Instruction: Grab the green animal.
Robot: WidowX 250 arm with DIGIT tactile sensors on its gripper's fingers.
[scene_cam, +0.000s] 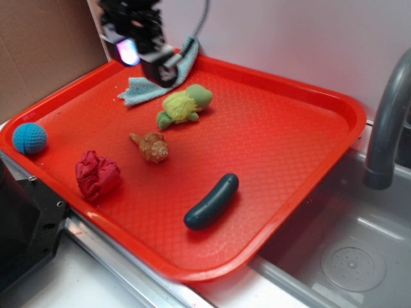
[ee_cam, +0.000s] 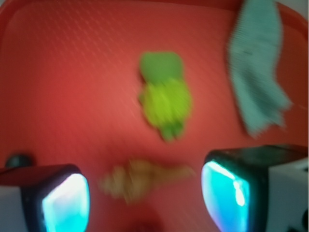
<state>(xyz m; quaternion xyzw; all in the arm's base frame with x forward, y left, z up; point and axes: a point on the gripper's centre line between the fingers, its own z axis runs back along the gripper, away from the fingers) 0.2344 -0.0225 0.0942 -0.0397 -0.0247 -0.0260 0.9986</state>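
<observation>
hovering at the frame's upper left, the gripper (scene_cam: 144, 51) hangs spread and empty above the cloth (scene_cam: 151, 83); the green animal (scene_cam: 183, 106) lies just below-right on bare tray (scene_cam: 289, 147), its edges free.

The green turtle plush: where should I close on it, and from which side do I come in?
Grip the fuzzy shell of the green turtle plush, probably from straight above. It lies flat on the red tray, apart from the seashell and teal cloth. The gripper is open, above the tray.
</observation>
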